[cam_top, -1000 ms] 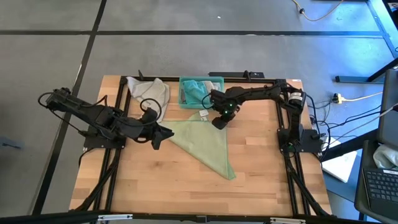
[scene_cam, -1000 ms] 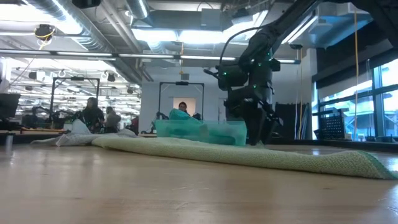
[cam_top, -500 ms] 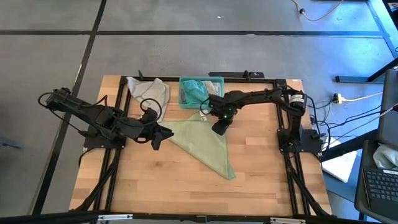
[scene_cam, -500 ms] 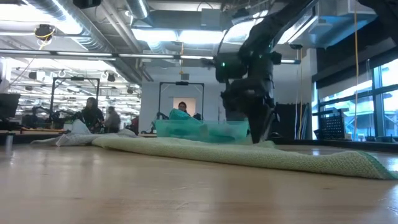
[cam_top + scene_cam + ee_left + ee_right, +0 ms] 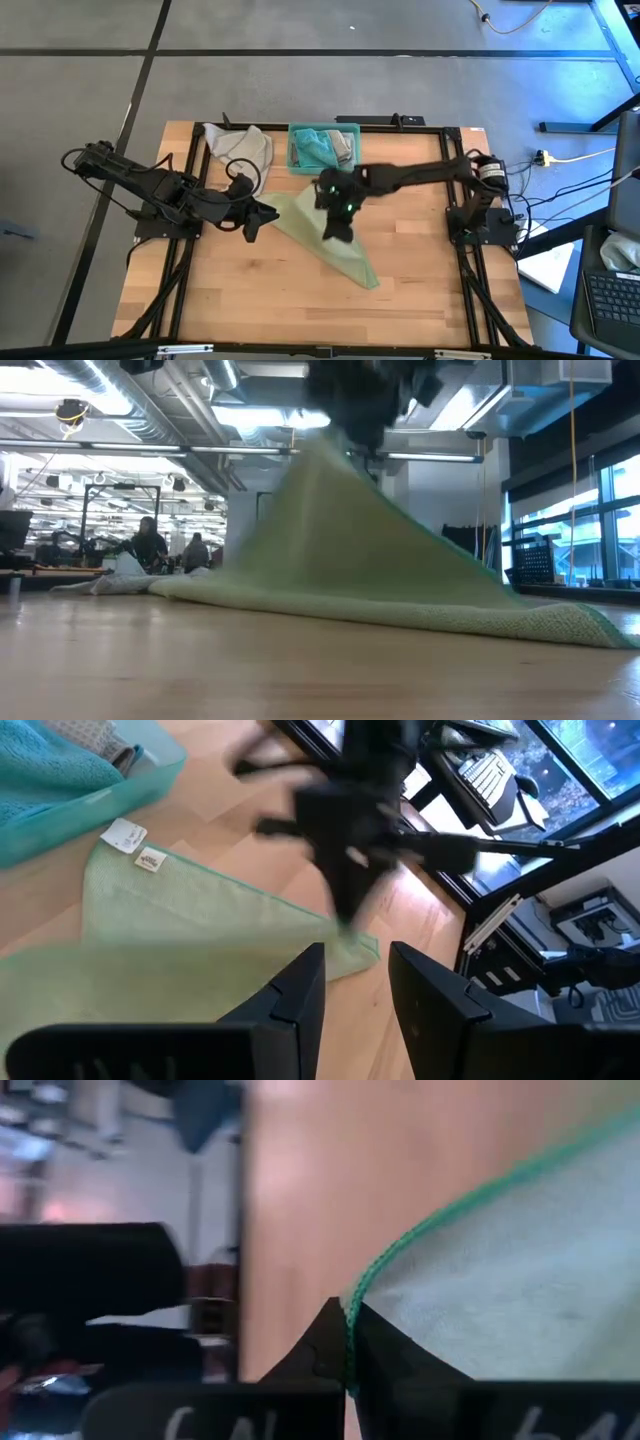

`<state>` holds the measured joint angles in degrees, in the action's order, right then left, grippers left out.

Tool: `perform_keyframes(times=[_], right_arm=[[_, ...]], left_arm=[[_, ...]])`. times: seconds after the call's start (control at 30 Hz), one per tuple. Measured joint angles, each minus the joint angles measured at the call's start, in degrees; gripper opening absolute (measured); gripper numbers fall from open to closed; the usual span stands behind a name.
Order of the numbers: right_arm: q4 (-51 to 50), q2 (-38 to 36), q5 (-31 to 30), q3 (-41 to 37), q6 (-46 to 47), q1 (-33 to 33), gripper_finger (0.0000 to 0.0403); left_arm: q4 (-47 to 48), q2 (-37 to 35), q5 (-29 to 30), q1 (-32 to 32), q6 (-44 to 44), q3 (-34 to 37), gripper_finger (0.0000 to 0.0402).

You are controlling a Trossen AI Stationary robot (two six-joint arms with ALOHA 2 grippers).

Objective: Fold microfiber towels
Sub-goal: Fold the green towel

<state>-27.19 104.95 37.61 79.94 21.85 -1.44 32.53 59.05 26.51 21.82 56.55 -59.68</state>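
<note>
Now right claw (image 5: 335,222) has lifted the pale green towel (image 5: 345,250) corner.

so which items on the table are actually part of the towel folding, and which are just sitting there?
In the job:
- pale green towel, corner pinched and lifted by right gripper
- grey towel
- teal towel in the bin
- left gripper waiting high above the table

Lying about:
- teal plastic bin

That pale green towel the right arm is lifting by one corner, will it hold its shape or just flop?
Probably flop: in the low view the pale green towel drapes like a tent from the right gripper, which is shut on its corner, down to the table. It looks light, likely dragging rather than sliding freely. The left gripper waits high above the table.
</note>
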Motion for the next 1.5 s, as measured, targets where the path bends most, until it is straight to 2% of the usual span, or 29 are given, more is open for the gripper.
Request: perform_keyframes(times=[0.2, 0.33, 0.5, 0.6, 0.73, 0.9, 1.07, 1.23, 1.33, 1.5], right_arm=[[16.98, 0.77, 0.69, 0.06, 6.29, 9.11, 0.0006], [21.57, 3.15, 0.08, 0.04, 10.32, 13.26, 0.0006], [25.56, 6.42, -0.31, -0.02, 15.42, 15.90, 0.0006], [31.22, 7.75, -0.49, 0.00, 17.16, 16.64, 0.0006], [34.48, 8.96, -3.39, -0.01, 18.20, 17.06, 0.0012], [35.63, 9.33, -2.86, 0.00, 17.80, 17.04, 0.0049], [35.61, 9.40, -2.53, -0.01, 19.91, 16.97, 0.0118], [35.62, 9.40, 0.53, 0.00, 21.95, 16.88, 0.0183], [35.52, 9.20, 3.72, 0.00, 24.52, 16.57, 0.0203], [35.84, 8.49, 7.60, 0.10, 26.11, 15.97, 0.0208]], left_arm=[[-0.01, 0.00, 0.01, 0.00, -0.33, 0.00, 0.0108], [0.00, 0.00, -0.61, 0.00, -1.93, 0.00, 0.0108], [0.00, 0.00, -2.15, 0.00, -3.16, 0.00, 0.0108], [-0.02, 0.00, -2.18, 0.00, -3.56, 0.00, 0.0108], [-0.02, 0.00, -2.21, 0.00, -5.15, 0.00, 0.0108], [0.00, 0.00, -3.11, 0.00, -6.73, 0.00, 0.0108], [0.00, 0.00, -3.51, 0.00, -7.68, 0.00, 0.0108], [0.02, 0.00, -3.51, 0.00, -7.71, 0.00, 0.0108], [0.79, 0.00, -3.49, 0.00, -7.71, 0.00, 0.0108], [2.35, 0.07, -3.48, 0.00, -7.71, 0.00, 0.0108]])
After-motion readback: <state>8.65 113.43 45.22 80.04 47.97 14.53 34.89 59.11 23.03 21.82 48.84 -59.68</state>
